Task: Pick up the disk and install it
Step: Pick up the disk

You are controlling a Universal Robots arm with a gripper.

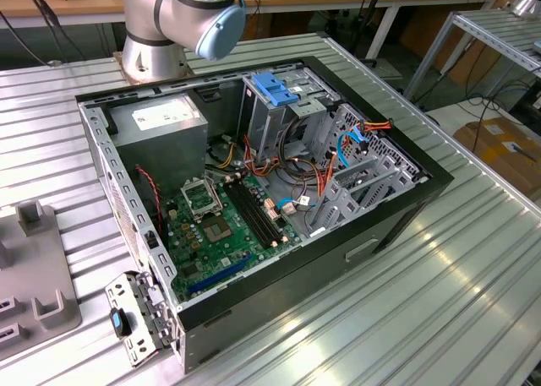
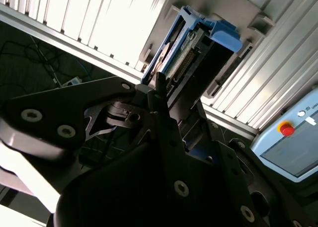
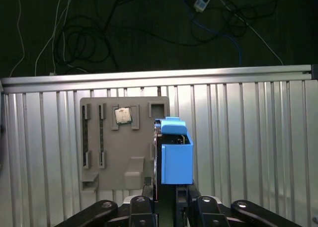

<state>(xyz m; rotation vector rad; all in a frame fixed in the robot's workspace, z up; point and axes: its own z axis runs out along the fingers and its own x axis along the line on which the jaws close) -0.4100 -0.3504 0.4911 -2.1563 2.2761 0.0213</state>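
Note:
The disk [image 3: 176, 155], framed by a blue plastic carrier, stands on edge between my gripper [image 3: 165, 189] fingers, over the right side of a grey fixture plate [image 3: 104, 152]. In the second wrist view the disk [image 2: 191, 50] shows its connector edge and blue frame, with a dark fingertip [image 2: 159, 83] pressed against its end. The gripper looks shut on the disk. The disk is lifted clear of the plate. In the exterior view the open computer case [image 1: 397, 225] lies on the ribbed metal table, and part of the grey fixture plate [image 1: 34, 268] shows at that view's left.
Inside the case are a grey power-supply box [image 1: 156, 120], a metal cage with a blue top [image 1: 275, 86], a green motherboard [image 1: 215, 225] and loose cables. A processor chip [image 3: 122, 115] sits on the fixture plate. A pendant with a red button [image 2: 287, 129] lies nearby. The arm's base [image 1: 161, 31] stands behind the case.

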